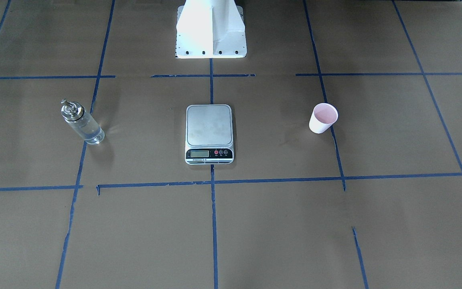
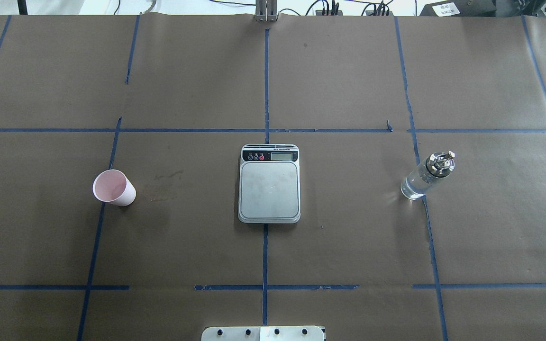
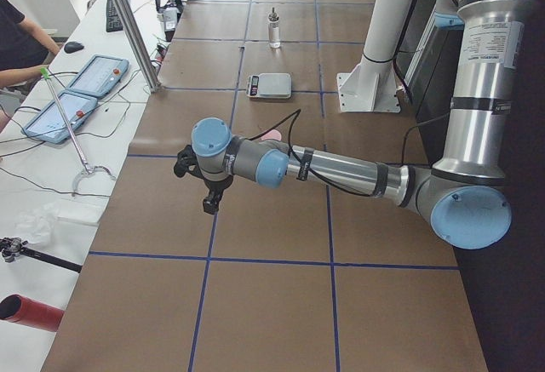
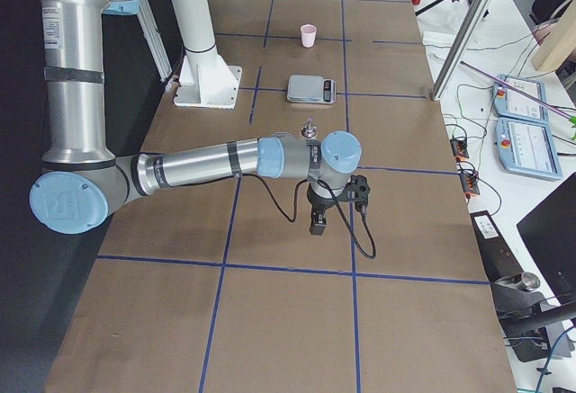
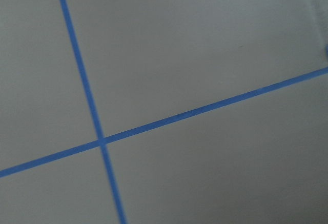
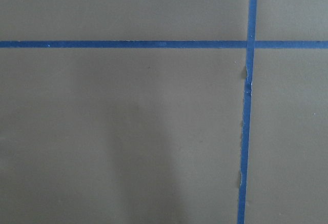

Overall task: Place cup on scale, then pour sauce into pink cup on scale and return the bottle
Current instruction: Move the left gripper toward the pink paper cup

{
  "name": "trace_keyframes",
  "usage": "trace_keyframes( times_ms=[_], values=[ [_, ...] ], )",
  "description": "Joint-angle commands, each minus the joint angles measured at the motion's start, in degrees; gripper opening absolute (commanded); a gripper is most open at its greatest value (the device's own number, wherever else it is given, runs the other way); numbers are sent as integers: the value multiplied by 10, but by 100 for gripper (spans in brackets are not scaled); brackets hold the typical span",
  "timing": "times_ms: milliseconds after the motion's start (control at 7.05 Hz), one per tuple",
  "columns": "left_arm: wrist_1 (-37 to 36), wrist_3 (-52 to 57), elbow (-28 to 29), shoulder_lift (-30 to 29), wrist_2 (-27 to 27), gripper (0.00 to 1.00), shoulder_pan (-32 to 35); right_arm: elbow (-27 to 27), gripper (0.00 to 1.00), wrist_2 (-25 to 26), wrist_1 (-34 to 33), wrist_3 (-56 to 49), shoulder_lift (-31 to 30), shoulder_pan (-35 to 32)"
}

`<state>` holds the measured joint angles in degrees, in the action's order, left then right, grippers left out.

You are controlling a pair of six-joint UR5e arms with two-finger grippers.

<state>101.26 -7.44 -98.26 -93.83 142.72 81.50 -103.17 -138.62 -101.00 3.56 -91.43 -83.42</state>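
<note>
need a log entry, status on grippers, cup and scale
Left gripper, right gripper out wide, jaw state unclear. Cup on table, not on scale. Bottle upright opposite side. Nothing between cup and scale.

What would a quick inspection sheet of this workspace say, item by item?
Surface: table covered in brown paper, blue tape grid.
Job's things: cup upright on the robot's left; scale central, platform bare; bottle upright on the right, clear sauce inside.
Clutter: nothing seen.
Grippers: left gripper and right gripper hang over bare paper at the table's ends; open or shut, cannot tell.
Cables: black cable loops at each wrist.
Surroundings: side bench with control tablets; person.
</note>
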Motion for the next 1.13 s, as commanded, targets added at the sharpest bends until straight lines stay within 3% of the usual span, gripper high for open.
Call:
trace_keyframes(
  times_ms=[0,142,425,567,992],
  values=[
    [125,-260,-20,-18,-18,100,-103,20,100,0,58,1,-2,5],
    [129,-381,-30,-43,-44,93,-160,22,100,-3,61,1,0,8],
    [130,-511,-39,-70,-104,91,-244,22,100,-9,61,1,1,10],
    [127,-529,-44,-69,-145,91,-292,22,100,-14,63,0,2,10],
    [126,-543,-43,-66,-152,93,-327,32,100,-33,84,0,-2,10]
  ],
)
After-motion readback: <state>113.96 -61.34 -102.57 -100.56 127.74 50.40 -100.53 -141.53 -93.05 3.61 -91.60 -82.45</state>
